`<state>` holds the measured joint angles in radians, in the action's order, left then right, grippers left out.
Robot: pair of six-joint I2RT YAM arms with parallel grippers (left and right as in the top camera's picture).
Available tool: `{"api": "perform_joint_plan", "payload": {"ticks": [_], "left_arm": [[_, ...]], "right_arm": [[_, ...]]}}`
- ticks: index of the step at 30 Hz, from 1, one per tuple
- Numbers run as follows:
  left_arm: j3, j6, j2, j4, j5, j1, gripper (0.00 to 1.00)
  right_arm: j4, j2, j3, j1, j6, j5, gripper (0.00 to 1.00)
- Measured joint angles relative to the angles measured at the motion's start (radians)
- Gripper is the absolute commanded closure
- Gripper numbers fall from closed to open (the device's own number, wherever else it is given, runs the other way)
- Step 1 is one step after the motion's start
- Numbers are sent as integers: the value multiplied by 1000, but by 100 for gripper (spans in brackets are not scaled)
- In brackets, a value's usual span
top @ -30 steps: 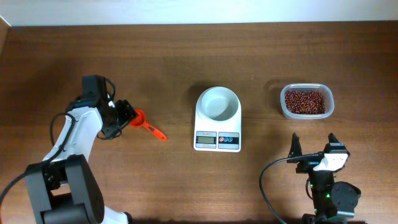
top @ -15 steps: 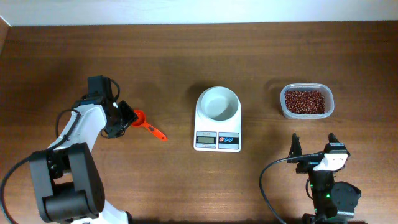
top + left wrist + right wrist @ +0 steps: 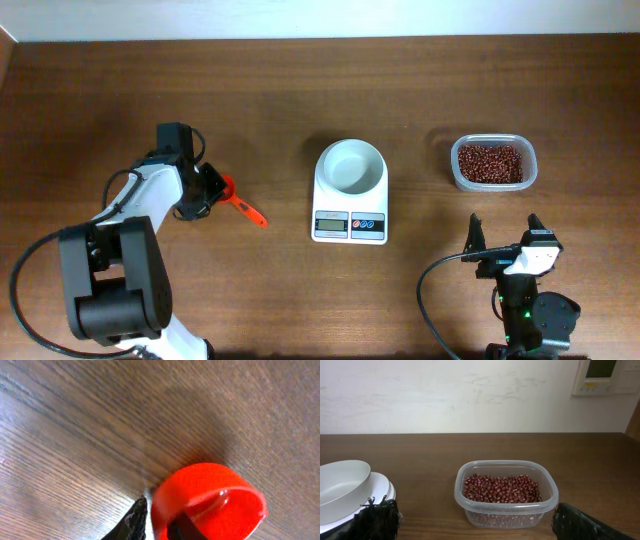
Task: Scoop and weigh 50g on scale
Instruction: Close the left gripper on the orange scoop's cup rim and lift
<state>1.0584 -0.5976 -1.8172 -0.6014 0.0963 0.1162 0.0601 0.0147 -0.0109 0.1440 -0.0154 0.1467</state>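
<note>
Your left fingers (image 3: pixel 209 188) are clenched on the orange scoop (image 3: pixel 240 204). In the left wrist view one dark fingertip (image 3: pixel 132 521) presses the outside of the round cup (image 3: pixel 210 497), and a second dark shape sits just inside its rim, so the cup's wall is pinched between them. The scoop lies on the brown wooden desk (image 3: pixel 300 290), its handle running away from those fingers toward their right. The scale (image 3: pixel 350 203) stands on the desk well to the right of your left fingers and apart from the scoop. From your right fingers (image 3: pixel 474 232) it is ahead and to the left. Its round white bowl (image 3: pixel 350 166) sits on top, with nothing showing inside it from overhead. The grey display (image 3: pixel 331 225) is on the near edge with a blue and a red button (image 3: pixel 368 225) beside it. You cannot read any digits or button lettering at this size. Your right fingers are released, spread wide and holding nothing. In the right wrist view they frame the clear plastic tub of red beans (image 3: pixel 506 492), which stands straight ahead of them. The scale's bowl (image 3: pixel 342 482) shows at the left edge. A wall panel (image 3: pixel 605 375) with a small screen hangs at the upper right of that view, its writing too small to read.
</note>
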Motion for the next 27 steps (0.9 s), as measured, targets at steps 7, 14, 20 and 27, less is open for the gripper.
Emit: {"api": "perform_joint_plan", "payload": {"ticks": [7,14,20,27], "left_arm": [[0,-2,-1,19,-3,0,100],[0,-2,-1,16,-4,0,100],[0,-2,-1,5,-3,0,100],[0,-39,5,-74,-4,1,100]], "right_arm": [[0,0,0,0,0,0,1],[0,0,0,0,1,0,1],[0,0,0,0,1,0,1],[0,0,0,0,1,0,1]]}}
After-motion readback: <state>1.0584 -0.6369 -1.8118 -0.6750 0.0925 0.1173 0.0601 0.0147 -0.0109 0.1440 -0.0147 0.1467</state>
